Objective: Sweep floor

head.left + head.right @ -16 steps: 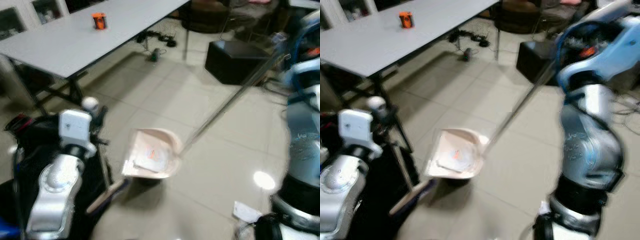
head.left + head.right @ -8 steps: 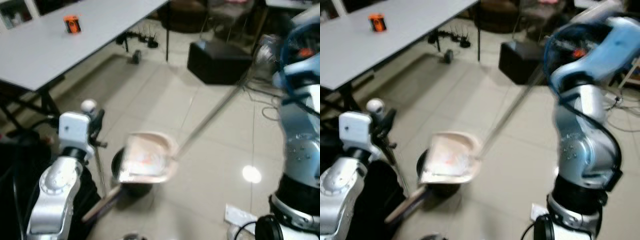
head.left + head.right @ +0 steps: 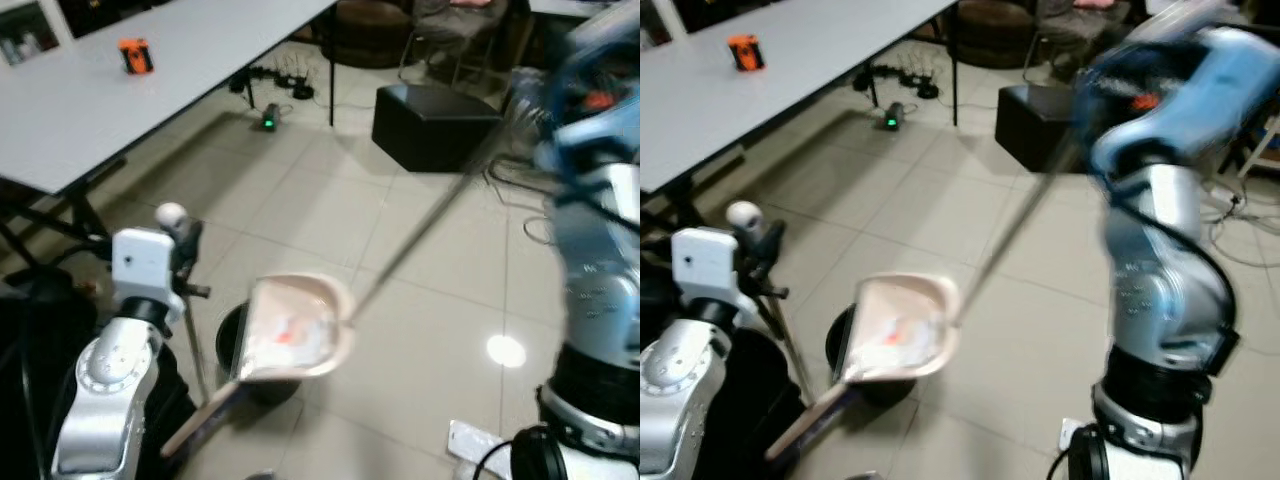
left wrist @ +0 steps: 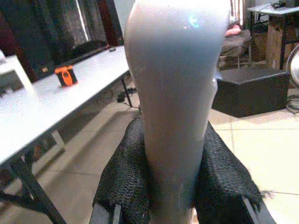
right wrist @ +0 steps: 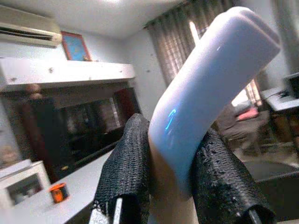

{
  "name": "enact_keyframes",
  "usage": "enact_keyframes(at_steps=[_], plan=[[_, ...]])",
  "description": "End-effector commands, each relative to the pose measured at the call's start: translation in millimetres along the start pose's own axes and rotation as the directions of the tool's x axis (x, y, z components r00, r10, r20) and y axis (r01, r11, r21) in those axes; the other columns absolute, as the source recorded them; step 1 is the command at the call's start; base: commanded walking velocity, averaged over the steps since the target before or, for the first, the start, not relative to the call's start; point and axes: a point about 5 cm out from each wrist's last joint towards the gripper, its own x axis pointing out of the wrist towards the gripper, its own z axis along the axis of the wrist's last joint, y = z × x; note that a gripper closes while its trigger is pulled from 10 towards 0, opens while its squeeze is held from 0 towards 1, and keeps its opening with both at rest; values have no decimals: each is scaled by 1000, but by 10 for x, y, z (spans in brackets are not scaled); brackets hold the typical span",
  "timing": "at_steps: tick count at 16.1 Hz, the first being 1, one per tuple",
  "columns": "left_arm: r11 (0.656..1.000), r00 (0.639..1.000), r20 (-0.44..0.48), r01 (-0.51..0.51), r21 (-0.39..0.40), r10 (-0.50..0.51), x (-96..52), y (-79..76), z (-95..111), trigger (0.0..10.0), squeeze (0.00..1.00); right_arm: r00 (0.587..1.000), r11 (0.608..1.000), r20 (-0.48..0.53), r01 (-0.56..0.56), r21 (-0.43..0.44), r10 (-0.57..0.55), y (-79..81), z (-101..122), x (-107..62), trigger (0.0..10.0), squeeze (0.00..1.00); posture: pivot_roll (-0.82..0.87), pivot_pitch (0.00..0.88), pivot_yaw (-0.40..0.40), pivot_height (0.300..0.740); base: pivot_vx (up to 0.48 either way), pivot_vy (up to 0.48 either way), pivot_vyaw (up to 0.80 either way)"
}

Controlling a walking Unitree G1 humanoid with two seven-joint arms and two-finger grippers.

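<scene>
A beige dustpan (image 3: pixel 298 330) with paper scraps and an orange bit in it hangs tilted over a black bin (image 3: pixel 234 345). Its long thin pole (image 3: pixel 420 230) runs up to my right arm, blurred at the upper right. My right gripper (image 5: pixel 173 158) is shut on the pole's pale blue-white grip. My left gripper (image 4: pixel 175 172) is shut on the broom's grey handle, whose round end (image 3: pixel 170 213) sticks up above the black fingers (image 3: pixel 187 243). The broom's thin pole (image 3: pixel 195 340) drops beside the bin to a tan head (image 3: pixel 200 425) on the floor.
A long grey table (image 3: pixel 150 90) with a small orange object (image 3: pixel 133 55) stands at the back left. Cables (image 3: pixel 272 82) lie under its far end. A black box (image 3: pixel 435 125) sits on the tiles behind the pole. White paper (image 3: pixel 478 440) lies by my right foot. Dark bags (image 3: pixel 30 330) crowd my left.
The camera has shifted away from the table's side. The dustpan has come to sit over the black bin, which now shows at its left edge. Both grips are unchanged.
</scene>
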Motion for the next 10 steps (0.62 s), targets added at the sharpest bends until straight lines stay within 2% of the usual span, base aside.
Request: enact_keyframes(at_steps=[1,4,10], plan=[[1000,999,42,-4,16,3,15,-5,98,10000,0,999,1000,37,19,-22,-18,-51,97,11,10000,0,-4,37,39,740,341,0,475],[1000,999,43,2,15,-3,16,-24,105,10000,0,999,999,32,23,-25,-22,-48,78,8,10000,0,-4,39,42,740,340,0,800],[1000,999,38,8,13,-9,11,-15,107,10000,0,998,999,41,38,-10,-38,-75,39,-16,10000,0,8,43,46,740,339,0,0]])
